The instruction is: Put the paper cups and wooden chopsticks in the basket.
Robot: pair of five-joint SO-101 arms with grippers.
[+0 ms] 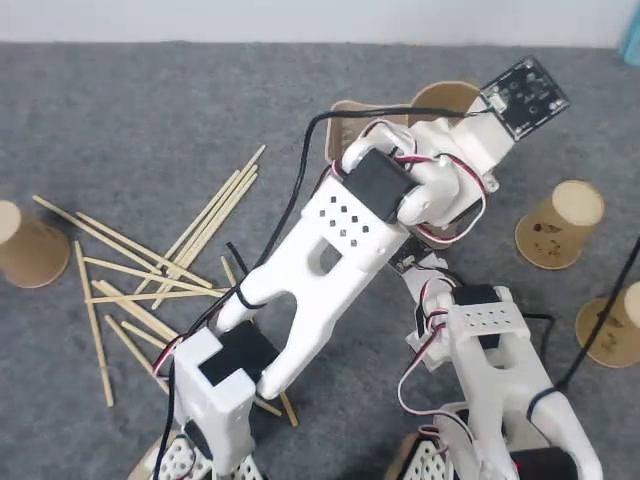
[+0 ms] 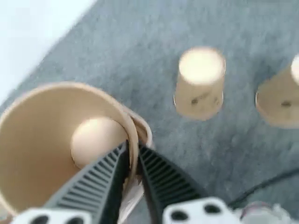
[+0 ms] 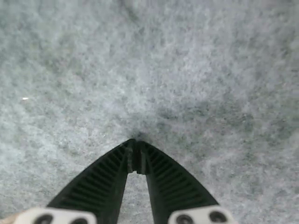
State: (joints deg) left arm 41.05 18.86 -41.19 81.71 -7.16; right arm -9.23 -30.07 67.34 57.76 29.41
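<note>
My left gripper [image 2: 133, 149] is shut on the rim of an upright paper cup [image 2: 56, 135], with the cup wall between its fingers. In the high view this cup [image 1: 447, 98] is at the back, beside the brown basket [image 1: 343, 108], which the left arm mostly hides. Other paper cups stand upside down on the carpet: one at the left [image 1: 25, 245] and two at the right [image 1: 560, 225] [image 1: 615, 325]. Several wooden chopsticks [image 1: 170, 265] lie scattered at the left. My right gripper [image 3: 135, 156] is shut with nothing in it, pointing down at bare carpet.
Grey carpet [image 1: 150, 120] covers the table. The right arm [image 1: 480, 320] sits folded at the front right, partly under the stretched left arm [image 1: 330, 250]. A black cable [image 1: 600, 320] runs by the far-right cup. A white wall strip borders the back.
</note>
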